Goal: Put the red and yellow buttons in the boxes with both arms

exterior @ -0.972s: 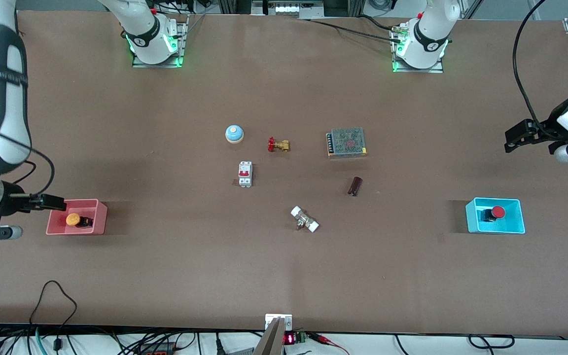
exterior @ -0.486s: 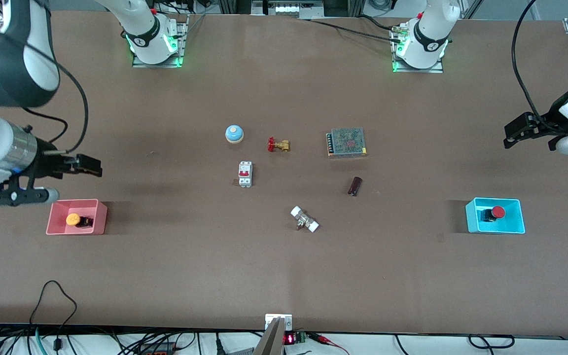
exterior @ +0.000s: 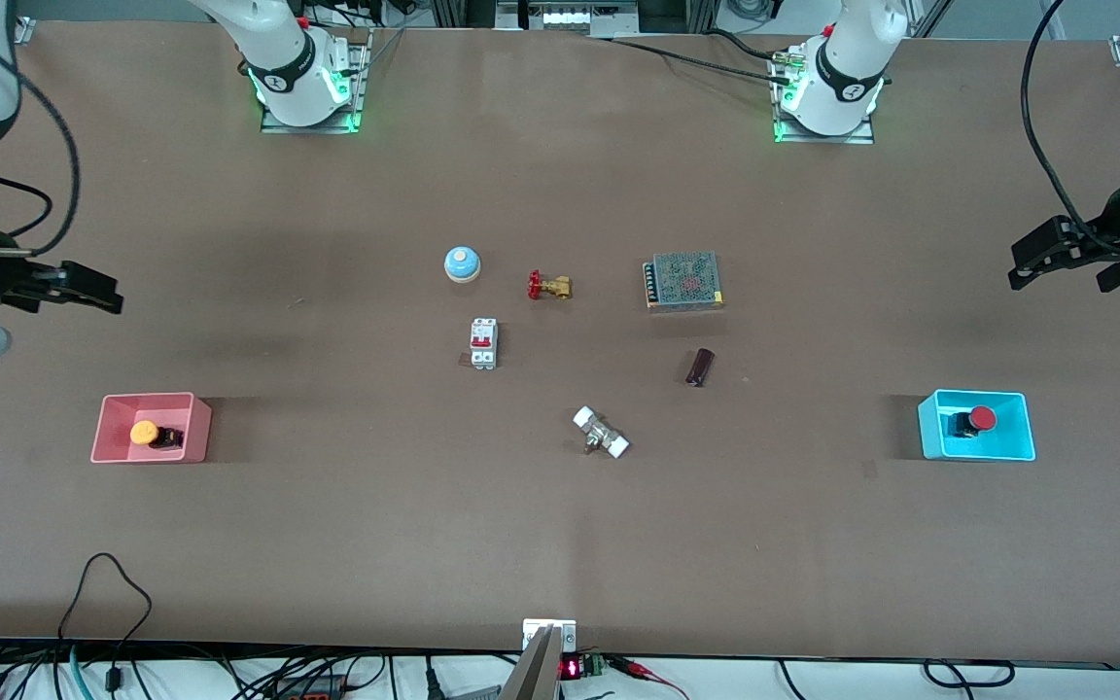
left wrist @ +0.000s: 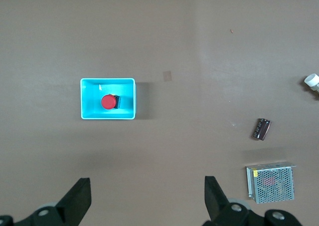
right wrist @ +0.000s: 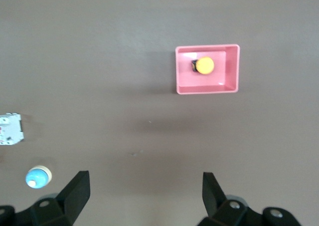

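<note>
The yellow button (exterior: 144,433) lies in the pink box (exterior: 192,428) at the right arm's end of the table; both show in the right wrist view, button (right wrist: 204,65) in box (right wrist: 232,69). The red button (exterior: 981,418) lies in the cyan box (exterior: 1017,433) at the left arm's end; the left wrist view shows the button (left wrist: 108,102) in the box (left wrist: 127,99). My right gripper (exterior: 98,292) is open and empty, up in the air over bare table beside the pink box. My left gripper (exterior: 1032,264) is open and empty, high over bare table beside the cyan box.
Mid-table lie a blue-and-white bell (exterior: 462,262), a brass valve with red handle (exterior: 548,286), a white breaker (exterior: 483,343), a mesh-topped power supply (exterior: 683,280), a dark cylinder (exterior: 699,367) and a white-ended fitting (exterior: 601,433).
My right gripper has risen from the pink box and drawn back toward the table's edge. My left gripper has stayed about where it was. Both buttons stay in their boxes.
</note>
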Action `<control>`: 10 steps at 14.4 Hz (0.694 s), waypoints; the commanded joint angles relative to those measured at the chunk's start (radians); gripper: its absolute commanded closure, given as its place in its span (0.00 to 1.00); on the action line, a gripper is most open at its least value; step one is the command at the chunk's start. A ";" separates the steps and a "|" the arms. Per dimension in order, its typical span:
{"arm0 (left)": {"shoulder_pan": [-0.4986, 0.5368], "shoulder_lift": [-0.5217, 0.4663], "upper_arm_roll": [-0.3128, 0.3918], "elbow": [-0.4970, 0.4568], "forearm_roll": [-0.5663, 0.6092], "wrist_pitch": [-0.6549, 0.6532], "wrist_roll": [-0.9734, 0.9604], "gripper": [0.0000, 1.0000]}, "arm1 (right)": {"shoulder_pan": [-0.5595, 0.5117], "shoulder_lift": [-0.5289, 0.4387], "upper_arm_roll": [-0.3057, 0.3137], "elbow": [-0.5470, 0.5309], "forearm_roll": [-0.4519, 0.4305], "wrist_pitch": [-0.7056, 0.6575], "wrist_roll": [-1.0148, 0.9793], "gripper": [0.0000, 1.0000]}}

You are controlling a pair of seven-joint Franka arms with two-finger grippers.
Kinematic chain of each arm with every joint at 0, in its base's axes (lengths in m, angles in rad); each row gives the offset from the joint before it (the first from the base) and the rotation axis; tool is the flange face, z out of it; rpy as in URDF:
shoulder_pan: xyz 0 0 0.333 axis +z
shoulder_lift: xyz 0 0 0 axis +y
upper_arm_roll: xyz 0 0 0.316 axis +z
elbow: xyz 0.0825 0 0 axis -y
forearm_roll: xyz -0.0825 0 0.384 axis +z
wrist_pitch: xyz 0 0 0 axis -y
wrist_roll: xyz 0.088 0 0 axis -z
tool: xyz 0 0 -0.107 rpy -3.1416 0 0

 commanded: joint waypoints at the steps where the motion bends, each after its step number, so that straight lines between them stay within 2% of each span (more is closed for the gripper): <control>1: -0.010 -0.028 0.013 -0.008 -0.012 0.005 -0.004 0.00 | -0.014 -0.126 0.008 -0.157 -0.016 0.026 -0.014 0.00; 4: -0.010 -0.029 0.010 -0.008 -0.012 0.005 -0.004 0.00 | -0.009 -0.214 0.013 -0.258 -0.039 0.068 -0.016 0.00; 10: -0.010 -0.035 0.007 -0.009 -0.019 0.005 -0.004 0.00 | -0.008 -0.234 0.016 -0.257 -0.039 0.052 -0.016 0.00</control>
